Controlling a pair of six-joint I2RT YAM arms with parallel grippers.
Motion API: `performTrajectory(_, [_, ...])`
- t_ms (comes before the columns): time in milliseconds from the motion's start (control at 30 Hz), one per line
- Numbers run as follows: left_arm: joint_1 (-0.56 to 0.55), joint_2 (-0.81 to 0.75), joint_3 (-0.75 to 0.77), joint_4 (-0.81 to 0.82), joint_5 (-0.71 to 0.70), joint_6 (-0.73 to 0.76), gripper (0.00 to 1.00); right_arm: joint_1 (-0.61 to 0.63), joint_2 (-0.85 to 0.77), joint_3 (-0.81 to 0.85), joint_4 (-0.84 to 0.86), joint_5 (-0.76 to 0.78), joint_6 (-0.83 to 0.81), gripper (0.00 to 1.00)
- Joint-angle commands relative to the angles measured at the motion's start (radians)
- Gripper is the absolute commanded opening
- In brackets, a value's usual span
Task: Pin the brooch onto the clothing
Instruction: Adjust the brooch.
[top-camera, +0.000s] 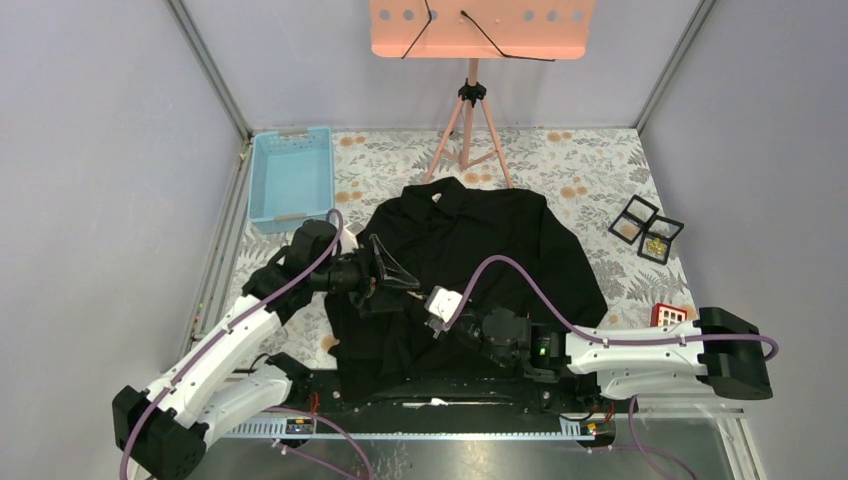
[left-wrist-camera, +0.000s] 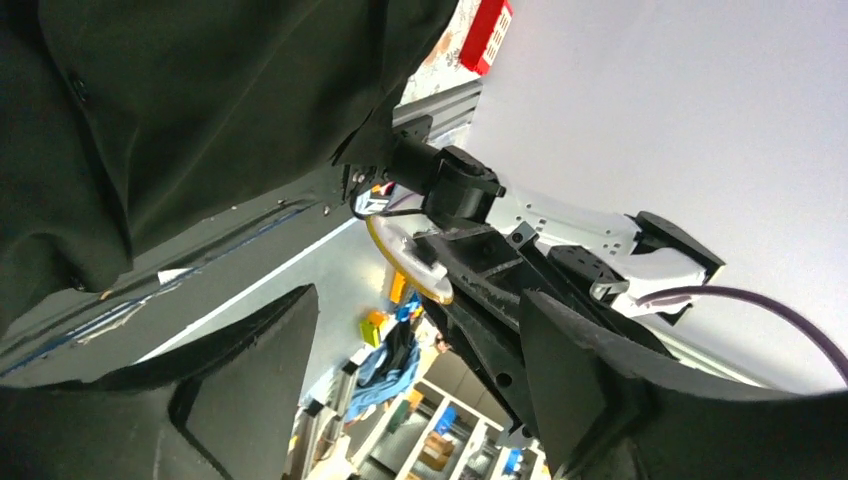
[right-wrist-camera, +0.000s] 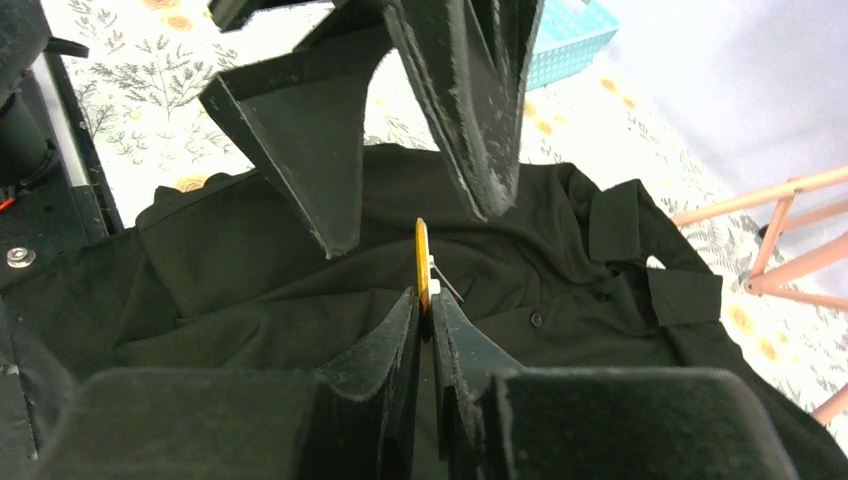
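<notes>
Floral tabletop (top-camera: 590, 160) carries a black shirt (top-camera: 500, 240) spread at its middle. Over the shirt's front, the right gripper (right-wrist-camera: 422, 320) is clenched on a yellow brooch (right-wrist-camera: 422, 262), held edge-on. The left gripper (top-camera: 398, 268) hangs just beside it, released and grasping nothing. A blue basket (top-camera: 290, 175) sits at the far left.

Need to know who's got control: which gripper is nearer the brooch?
Right. The right gripper pinches the brooch; the left gripper stands open around its far edge, not touching.
</notes>
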Motion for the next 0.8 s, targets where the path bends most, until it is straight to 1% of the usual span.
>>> performTrajectory(0, [0.003,-0.01,0.099,-0.032,-0.066,0.127,0.78,0.002,-0.021,0.036,-0.031,0.109,0.126,0.0])
performTrajectory(67, [0.005,-0.018,0.155,-0.089,-0.148,0.229,0.79,0.003,-0.03,0.038,-0.059,0.148,0.186,0.0])
performTrajectory(133, [0.005,-0.046,0.208,-0.138,-0.283,0.347,0.8,0.003,-0.059,0.037,-0.101,0.176,0.251,0.0])
performTrajectory(200, [0.004,-0.1,0.231,-0.141,-0.439,0.457,0.8,0.0,-0.095,0.047,-0.172,0.206,0.319,0.0])
performTrajectory(267, [-0.003,-0.172,0.209,-0.079,-0.577,0.554,0.81,-0.012,-0.136,0.077,-0.275,0.232,0.407,0.0])
performTrajectory(333, [-0.031,-0.239,0.152,0.025,-0.63,0.625,0.88,-0.044,-0.183,0.127,-0.401,0.225,0.509,0.0])
performTrajectory(367, [-0.056,-0.256,0.131,0.068,-0.641,0.653,0.89,-0.071,-0.207,0.145,-0.474,0.201,0.567,0.0])
performTrajectory(433, [-0.141,-0.242,0.138,0.1,-0.648,0.739,0.9,-0.152,-0.25,0.201,-0.612,0.102,0.698,0.0])
performTrajectory(467, [-0.207,-0.206,0.166,0.082,-0.669,0.786,0.9,-0.2,-0.27,0.217,-0.655,0.035,0.757,0.0])
performTrajectory(533, [-0.369,-0.139,0.249,0.028,-0.845,0.927,0.89,-0.282,-0.302,0.249,-0.717,-0.109,0.867,0.0])
performTrajectory(633, [-0.604,-0.065,0.311,0.007,-1.118,1.09,0.89,-0.354,-0.314,0.319,-0.814,-0.223,0.961,0.0])
performTrajectory(733, [-0.769,-0.016,0.316,0.064,-1.309,1.225,0.89,-0.397,-0.31,0.373,-0.886,-0.299,1.071,0.0])
performTrajectory(767, [-0.814,0.0,0.309,0.111,-1.37,1.271,0.89,-0.416,-0.31,0.383,-0.907,-0.321,1.125,0.0])
